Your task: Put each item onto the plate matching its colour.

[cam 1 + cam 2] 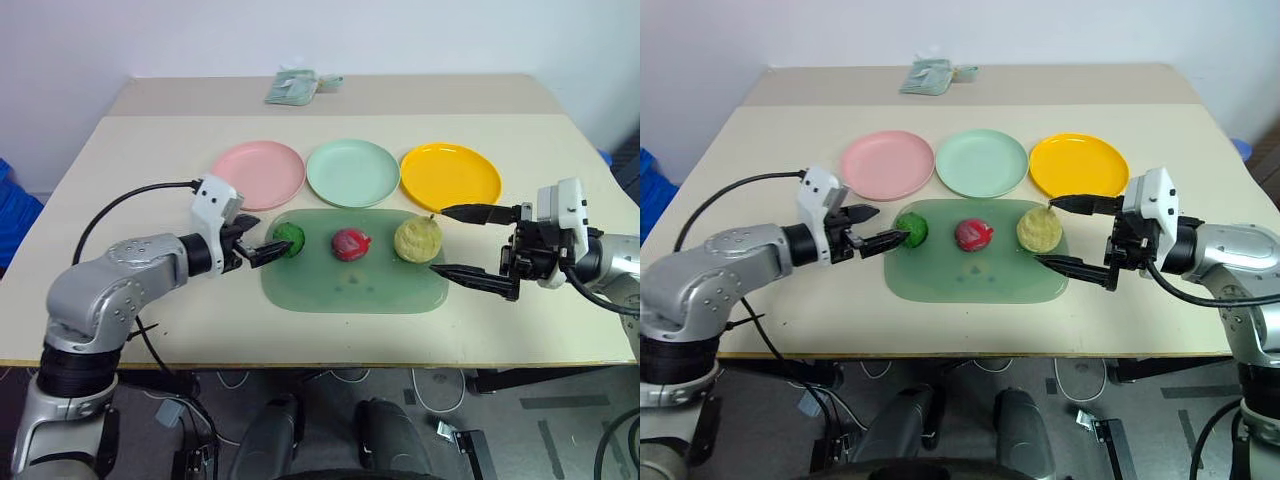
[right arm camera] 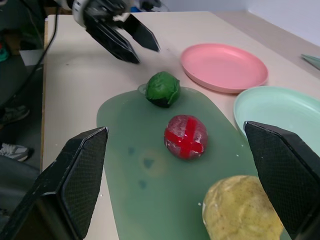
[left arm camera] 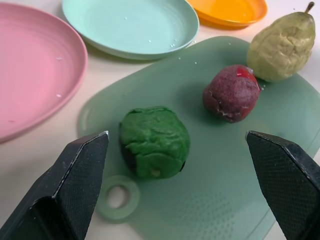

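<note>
The left claw (image 1: pixel 872 228) is standing released, its two black fingers spread and empty, just to the left of the translucent green rounded-rectangle mat (image 1: pixel 350 285) and close beside the bumpy dark green toy fruit (image 1: pixel 288 239), with one fingertip nearly reaching that fruit; whether it is touching cannot be told. The right claw (image 1: pixel 460 242) is also standing released and gripping nothing, its fingers wide apart at the mat's right edge, one on the far side and one on the near side of the pale yellow pear-shaped toy (image 1: pixel 417 238), neither visibly touching it.

All three toys are lying on the mat in a row: the green one at its left end, the round red-magenta toy fruit (image 1: pixel 350 243) in the middle, and the yellow pear at its right end. Beyond the mat's far edge three round shallow plastic plates are sitting side by side: the pale pink plate (image 1: pixel 258 174) past the mat's left end, the mint green plate (image 1: pixel 352 172) past its middle, and the bright yellow-orange plate (image 1: pixel 450 176) past its right end. The mat is resting on a beige table (image 1: pixel 150 180). Far beyond the mat, a small greenish packet (image 1: pixel 293 87) is lying.
</note>
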Robot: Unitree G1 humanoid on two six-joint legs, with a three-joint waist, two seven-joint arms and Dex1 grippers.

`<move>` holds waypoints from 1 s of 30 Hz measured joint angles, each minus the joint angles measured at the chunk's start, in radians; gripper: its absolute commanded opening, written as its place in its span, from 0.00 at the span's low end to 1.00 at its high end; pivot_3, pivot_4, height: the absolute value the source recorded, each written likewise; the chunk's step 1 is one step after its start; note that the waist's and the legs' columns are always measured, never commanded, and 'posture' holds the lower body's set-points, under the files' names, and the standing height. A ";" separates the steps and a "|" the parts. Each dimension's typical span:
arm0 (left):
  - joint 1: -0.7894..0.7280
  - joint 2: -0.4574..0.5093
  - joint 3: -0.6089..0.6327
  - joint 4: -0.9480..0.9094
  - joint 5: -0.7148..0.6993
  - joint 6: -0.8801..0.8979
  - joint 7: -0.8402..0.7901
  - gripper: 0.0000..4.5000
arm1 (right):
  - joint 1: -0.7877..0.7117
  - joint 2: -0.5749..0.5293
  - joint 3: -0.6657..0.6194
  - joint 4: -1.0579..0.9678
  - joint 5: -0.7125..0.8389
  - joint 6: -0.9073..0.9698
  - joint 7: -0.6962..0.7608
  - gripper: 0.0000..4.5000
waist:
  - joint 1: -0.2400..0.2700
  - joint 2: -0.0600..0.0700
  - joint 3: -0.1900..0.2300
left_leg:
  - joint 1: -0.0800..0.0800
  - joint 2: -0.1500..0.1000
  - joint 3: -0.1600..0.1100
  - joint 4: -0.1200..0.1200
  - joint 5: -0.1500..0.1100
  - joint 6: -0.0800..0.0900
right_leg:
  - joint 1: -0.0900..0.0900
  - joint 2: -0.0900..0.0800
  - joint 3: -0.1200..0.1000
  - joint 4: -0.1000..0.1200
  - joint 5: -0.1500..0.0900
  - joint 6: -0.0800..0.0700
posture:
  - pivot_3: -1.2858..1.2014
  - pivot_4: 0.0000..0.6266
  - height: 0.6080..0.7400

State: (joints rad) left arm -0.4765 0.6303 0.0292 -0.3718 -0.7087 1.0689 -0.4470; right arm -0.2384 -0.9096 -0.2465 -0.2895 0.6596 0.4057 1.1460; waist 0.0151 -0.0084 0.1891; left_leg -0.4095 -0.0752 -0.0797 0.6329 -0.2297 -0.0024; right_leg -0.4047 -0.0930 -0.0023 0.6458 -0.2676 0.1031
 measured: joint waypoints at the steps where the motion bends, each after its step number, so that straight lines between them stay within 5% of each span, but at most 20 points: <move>1: -0.011 -0.013 -0.012 0.014 0.012 0.009 0.013 1.00 | 0.000 0.001 0.000 0.000 -0.003 -0.001 0.000 0.99 | 0.000 0.000 0.000 | 0.000 0.000 0.000 0.000 0.000 0.000 | 0.000 0.000 0.000 0.000 0.000 0.000 | 0.52 0.24 1.00; 22: -0.092 -0.164 -0.126 0.224 0.243 -0.056 0.039 1.00 | 0.027 0.033 0.007 0.000 -0.041 -0.042 -0.016 0.99 | -0.001 0.000 0.000 | 0.000 -0.001 0.000 0.000 0.000 0.000 | 0.000 0.000 0.000 0.001 0.000 0.000 | 0.52 0.24 1.00; 25: -0.094 -0.173 -0.126 0.235 0.255 -0.058 0.035 0.82 | 0.027 0.036 0.008 0.001 -0.049 -0.043 -0.020 1.00 | -0.001 0.000 0.000 | 0.000 -0.001 0.000 0.000 0.000 0.000 | 0.000 0.000 0.000 0.001 0.000 0.000 | 0.52 0.24 1.00; 28: -0.096 -0.189 -0.129 0.236 0.265 -0.058 0.033 0.50 | 0.027 0.039 0.008 0.001 -0.051 -0.045 -0.021 1.00 | -0.001 0.000 0.000 | 0.000 -0.001 0.000 0.000 0.000 0.000 | 0.000 0.000 0.000 0.001 0.000 0.000 | 0.52 0.24 1.00; 30: -0.098 -0.196 -0.132 0.236 0.269 -0.058 0.031 0.50 | 0.027 0.041 0.008 0.001 -0.055 -0.048 -0.022 1.00 | 0.000 0.000 0.000 | 0.000 -0.001 0.000 0.000 0.000 0.000 | 0.000 0.000 0.000 0.001 0.000 0.000 | 0.52 0.24 1.00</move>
State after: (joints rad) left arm -0.5746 0.4345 -0.1023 -0.1357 -0.4399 1.0107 -0.4156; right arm -0.2109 -0.8687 -0.2386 -0.2888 0.6042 0.3576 1.1241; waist 0.0146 -0.0084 0.1890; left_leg -0.4095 -0.0758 -0.0797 0.6331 -0.2294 -0.0029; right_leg -0.4049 -0.0931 -0.0024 0.6466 -0.2674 0.1033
